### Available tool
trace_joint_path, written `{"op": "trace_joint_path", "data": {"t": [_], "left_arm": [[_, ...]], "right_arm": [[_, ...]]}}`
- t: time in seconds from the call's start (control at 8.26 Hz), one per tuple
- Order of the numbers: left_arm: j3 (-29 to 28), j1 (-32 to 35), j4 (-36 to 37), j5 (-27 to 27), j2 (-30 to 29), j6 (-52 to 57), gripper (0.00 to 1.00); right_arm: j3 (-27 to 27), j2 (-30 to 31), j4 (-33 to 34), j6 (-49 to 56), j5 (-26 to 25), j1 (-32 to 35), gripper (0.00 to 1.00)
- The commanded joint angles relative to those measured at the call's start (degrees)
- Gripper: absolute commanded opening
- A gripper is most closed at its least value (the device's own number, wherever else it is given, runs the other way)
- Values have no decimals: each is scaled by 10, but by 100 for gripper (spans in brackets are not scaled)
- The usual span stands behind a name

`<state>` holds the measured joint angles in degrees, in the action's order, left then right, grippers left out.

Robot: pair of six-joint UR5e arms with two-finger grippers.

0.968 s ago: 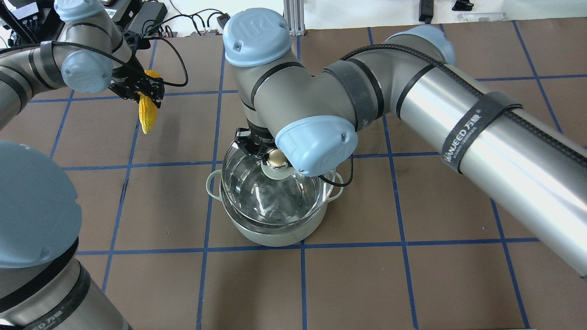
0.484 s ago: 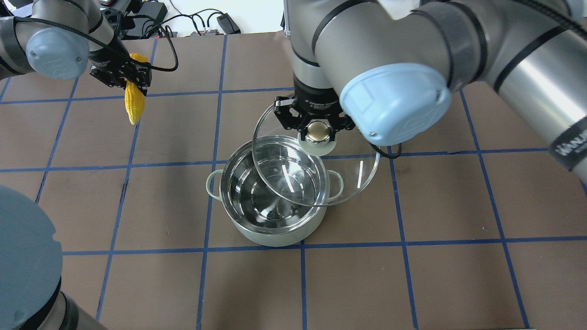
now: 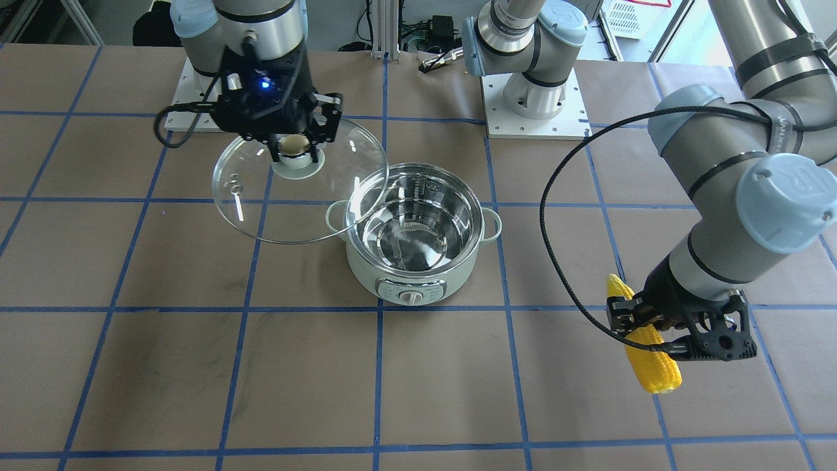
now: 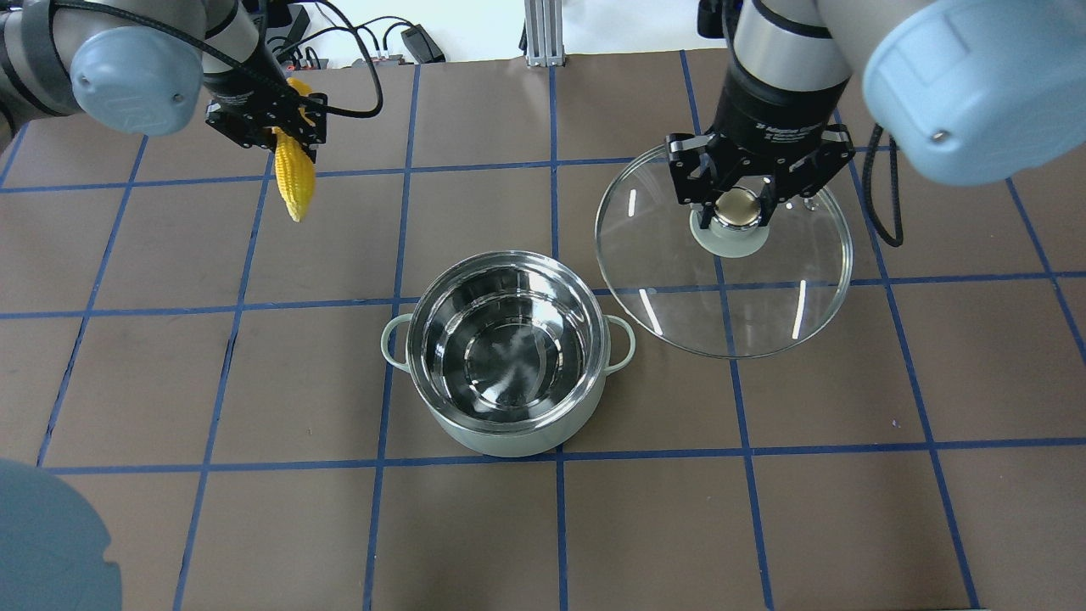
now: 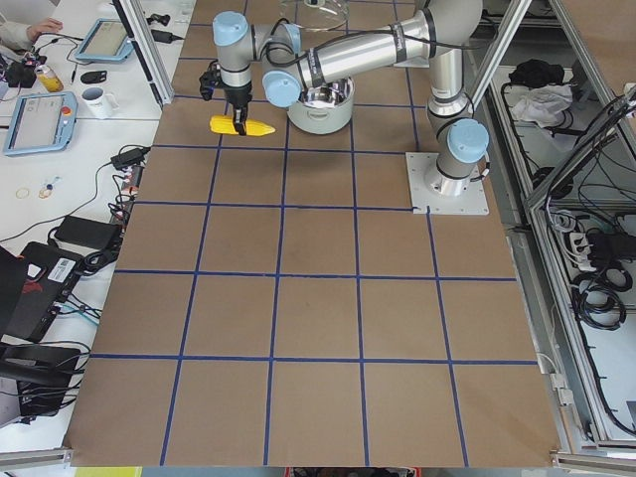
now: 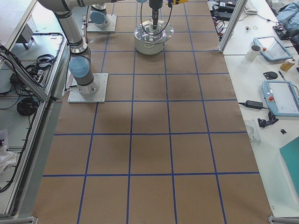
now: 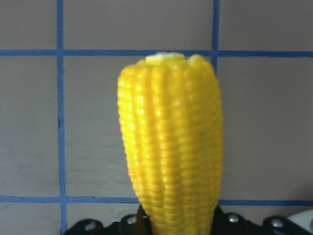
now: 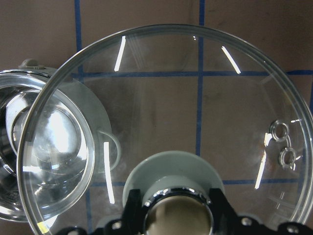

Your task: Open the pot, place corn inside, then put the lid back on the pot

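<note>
The pale mint-green pot (image 4: pixel 507 356) (image 3: pixel 416 242) stands open in the middle of the table, its steel inside empty. My right gripper (image 4: pixel 740 208) (image 3: pixel 294 145) is shut on the gold knob of the clear glass lid (image 4: pixel 747 288) (image 3: pixel 261 203) and holds it in the air to the right of the pot. The lid also fills the right wrist view (image 8: pixel 195 117). My left gripper (image 4: pixel 280 127) (image 3: pixel 673 327) is shut on the yellow corn (image 4: pixel 293 178) (image 3: pixel 647 353) (image 7: pixel 171 142), which hangs above the table far left of the pot.
The table is brown paper with a blue tape grid (image 4: pixel 560 458). Cables and a power brick (image 4: pixel 399 38) lie beyond the far edge. The arm bases (image 3: pixel 533 98) stand on white plates behind the pot in the front-facing view.
My right gripper has carried the lid up off the pot and away to the right. My left gripper with the corn has shifted slightly right and the corn is still held about level.
</note>
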<state>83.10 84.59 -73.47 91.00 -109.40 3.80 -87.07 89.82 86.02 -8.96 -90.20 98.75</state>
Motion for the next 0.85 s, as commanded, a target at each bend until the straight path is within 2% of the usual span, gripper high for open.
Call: {"op": "trace_joint_path", "data": {"t": [0.0,0.12,0.36,0.73], "left_arm": [[4,99,-24,-12,17,-133,0],[5,135,-27,-13,17,-173,0],[48,187,-38,-16,28,-181,0],[119,202,-39,-16,57,-201,0]], "right_arm": [[-3,13,-26,28,-4,-35,27],[-3,13,-30,30,-3,-34,26],[-3,15,-31,29,-1,-34,26],[-3,15,-31,29,-2,-34,26]]}}
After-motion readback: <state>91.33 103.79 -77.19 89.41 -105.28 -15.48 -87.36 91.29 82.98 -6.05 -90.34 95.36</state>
